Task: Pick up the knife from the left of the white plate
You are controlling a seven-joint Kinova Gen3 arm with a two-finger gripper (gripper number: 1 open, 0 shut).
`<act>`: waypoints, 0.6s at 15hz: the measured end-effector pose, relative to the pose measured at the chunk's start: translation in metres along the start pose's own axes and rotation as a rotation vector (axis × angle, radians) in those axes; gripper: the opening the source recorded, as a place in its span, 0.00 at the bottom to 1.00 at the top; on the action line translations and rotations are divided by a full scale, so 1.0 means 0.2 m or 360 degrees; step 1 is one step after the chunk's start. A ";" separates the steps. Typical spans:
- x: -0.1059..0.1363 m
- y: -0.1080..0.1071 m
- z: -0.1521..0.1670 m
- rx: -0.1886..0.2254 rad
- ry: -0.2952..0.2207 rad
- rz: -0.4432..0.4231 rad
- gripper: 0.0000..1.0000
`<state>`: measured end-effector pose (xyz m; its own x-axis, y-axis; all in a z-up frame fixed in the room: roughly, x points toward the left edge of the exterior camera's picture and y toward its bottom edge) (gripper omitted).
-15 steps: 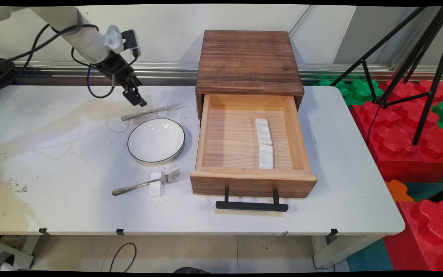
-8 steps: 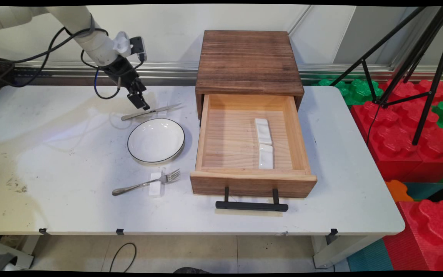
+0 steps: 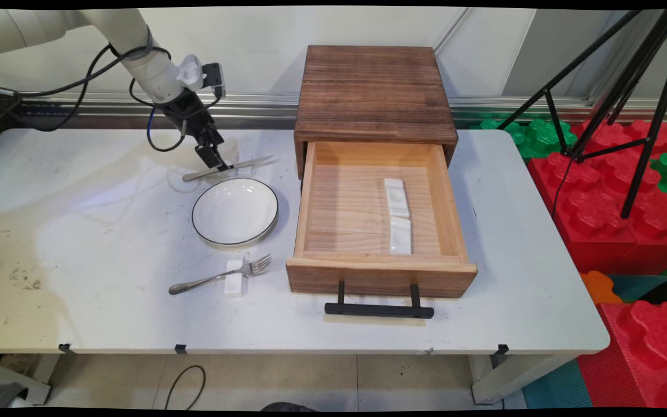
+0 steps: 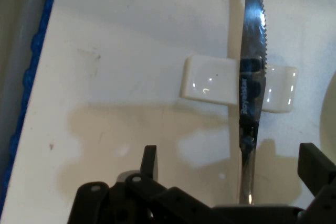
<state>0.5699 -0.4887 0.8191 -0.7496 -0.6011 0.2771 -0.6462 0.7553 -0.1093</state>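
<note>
My gripper (image 3: 216, 164) is low over the back left of the table, open, with its tips around the handle of a table knife (image 3: 252, 161). In the hand view the gripper (image 4: 231, 174) has one finger (image 4: 149, 162) left of the knife (image 4: 252, 51) and the other at the right edge, neither touching it. The serrated blade lies across a small white rest (image 4: 207, 80), which shows in the main view as a white rest (image 3: 245, 157) under the blade. A white plate (image 3: 235, 211) with a dark rim sits just in front of the knife.
A fork (image 3: 212, 278) lies on another white rest (image 3: 233, 285) in front of the plate. To the right stands a wooden cabinet (image 3: 374, 92) with its drawer (image 3: 368, 275) pulled out, holding two white rests (image 3: 396, 197). A black tripod (image 3: 617, 87) and red foam blocks (image 3: 600, 197) stand beyond the table's right end.
My gripper has moved down, from higher above the knife's handle to lower over it. The knife, plate and fork have not moved.
</note>
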 end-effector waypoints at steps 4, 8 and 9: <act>0.00 -0.02 0.03 -0.0034 -0.0011 0.0013 1.00; 0.01 -0.03 0.06 -0.0061 -0.0021 0.0029 1.00; 0.01 -0.03 0.07 -0.0066 -0.0023 0.0033 1.00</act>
<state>0.5702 -0.4982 0.8071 -0.7650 -0.5888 0.2611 -0.6241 0.7777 -0.0748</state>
